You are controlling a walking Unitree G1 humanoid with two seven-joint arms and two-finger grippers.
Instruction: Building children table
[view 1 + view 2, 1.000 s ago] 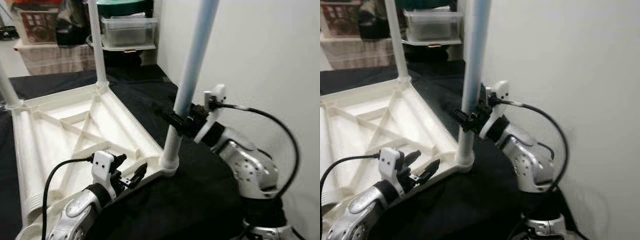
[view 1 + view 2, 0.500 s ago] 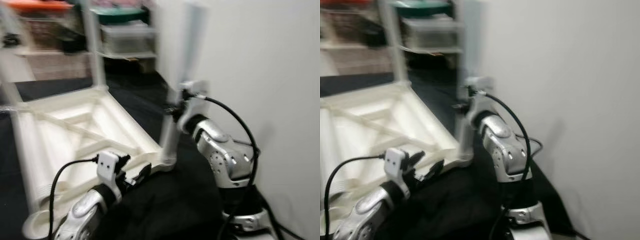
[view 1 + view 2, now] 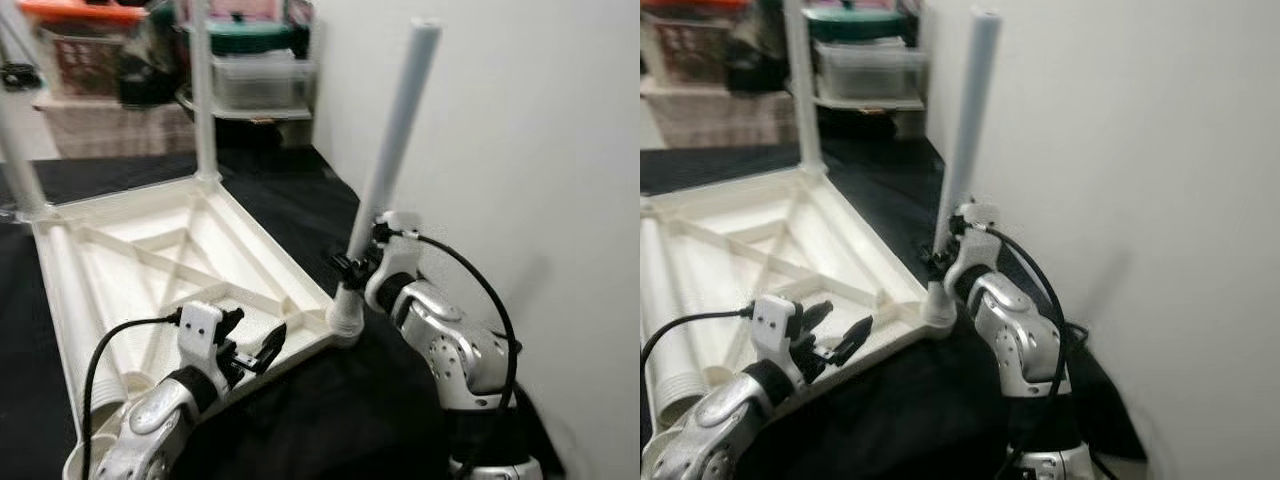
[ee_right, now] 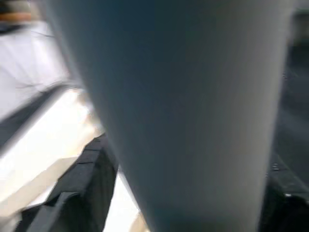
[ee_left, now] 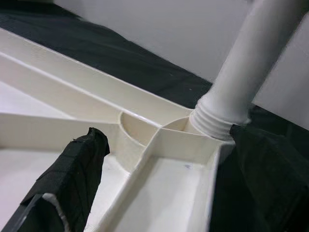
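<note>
Tabletop [image 3: 150, 260] lies upside down on the black cloth [image 3: 330, 420], ribs up. Right gripper [image 3: 352, 268] is pinched on the near-right leg [image 3: 395, 140] low down, just above its threaded socket at the corner. Left gripper [image 3: 255, 352] hovers over the near rim, fingers spread, holding nothing.

Step looks like seating that leg — keep the grip low, turn about the leg's own axis, no side load, or the thread may cross. Left could brace the rim.

Leg's long axis runs up from the socket, tilted slightly toward the wall [image 3: 520, 150], free end up. Other legs [image 3: 203, 90] stand at the far corners.
</note>
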